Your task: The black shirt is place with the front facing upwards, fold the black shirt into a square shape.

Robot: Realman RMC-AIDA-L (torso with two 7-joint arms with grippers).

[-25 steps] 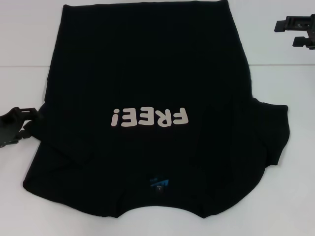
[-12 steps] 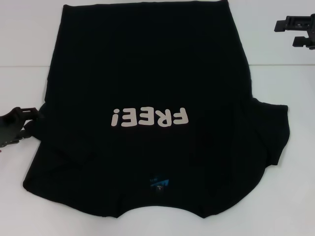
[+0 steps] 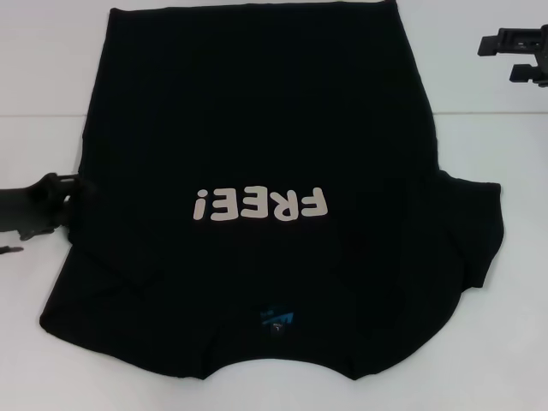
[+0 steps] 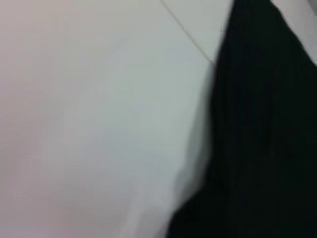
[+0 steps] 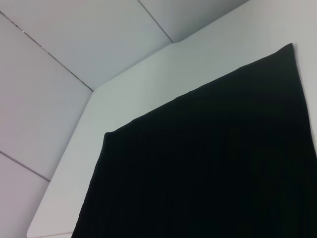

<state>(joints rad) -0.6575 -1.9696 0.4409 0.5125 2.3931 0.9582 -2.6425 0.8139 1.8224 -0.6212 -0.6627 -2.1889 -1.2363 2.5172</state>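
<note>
The black shirt (image 3: 257, 128) lies spread flat on the white table (image 3: 43, 128), front up. Its cream "FREE!" letters (image 3: 261, 205) read upside down to me, and the blue neck label (image 3: 276, 319) is near the front edge. One sleeve (image 3: 475, 227) sticks out on the right; no sleeve shows on the left. My left gripper (image 3: 73, 184) sits low at the shirt's left edge, touching or nearly touching the cloth. The left wrist view shows black cloth (image 4: 267, 139) beside bare table. My right gripper (image 3: 497, 60) hangs open at the far right, apart from the shirt.
The table's far edge and corner (image 5: 99, 89) show in the right wrist view, just past the shirt's hem (image 5: 208, 163). Bare table (image 3: 522, 325) lies to the right of the shirt and along its left side.
My left gripper has shifted right and slightly away from me, up to the shirt's left edge. The shirt and the right arm have not moved.
</note>
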